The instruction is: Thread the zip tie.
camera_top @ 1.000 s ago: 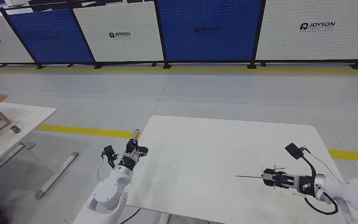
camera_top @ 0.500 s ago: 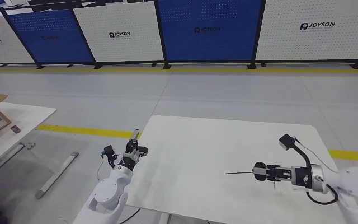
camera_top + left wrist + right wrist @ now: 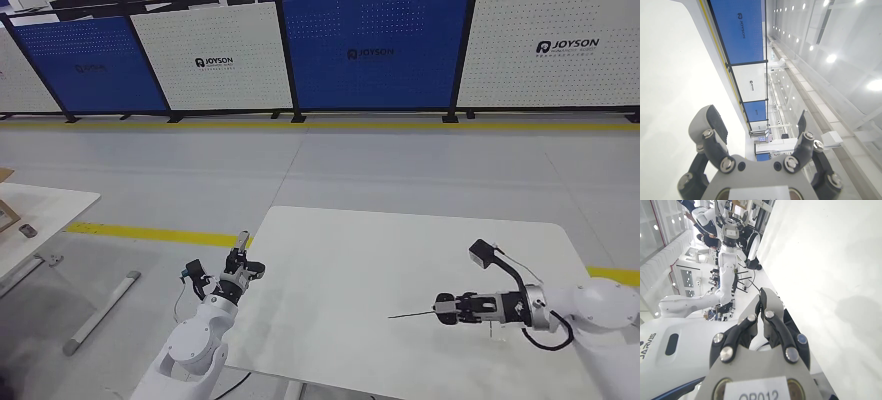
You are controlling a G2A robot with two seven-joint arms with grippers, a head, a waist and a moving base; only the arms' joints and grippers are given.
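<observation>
On the near right part of a white table (image 3: 380,260), the robot's right claw (image 3: 441,310) is pressed together on one end of a thin black zip tie (image 3: 410,315). The rest of the tie sticks out straight and nearly level from the fingertips, over bare tabletop, pointing across toward the left arm's side. Whether its free tip touches the surface cannot be told. In the right wrist view the two dark pads (image 3: 763,298) of that claw (image 3: 761,293) meet tightly, and a short length of the tie (image 3: 754,284) pokes out from between them with the table (image 3: 829,256) to one side.

Well apart from it, at the table's left edge, toward its far left corner, the left claw (image 3: 240,245) is raised and aimed away from the robot (it holds nothing). The left wrist view shows this claw (image 3: 759,121) spread wide, with clear space between its ribbed pads (image 3: 716,121) and the tabletop (image 3: 668,66) beside it.

Behind the table, a yellow line (image 3: 150,233) runs along the grey floor, and a row of blue and white perforated panels (image 3: 375,55) closes off the far side of the hall. A second table (image 3: 50,200) stands at the left edge.
</observation>
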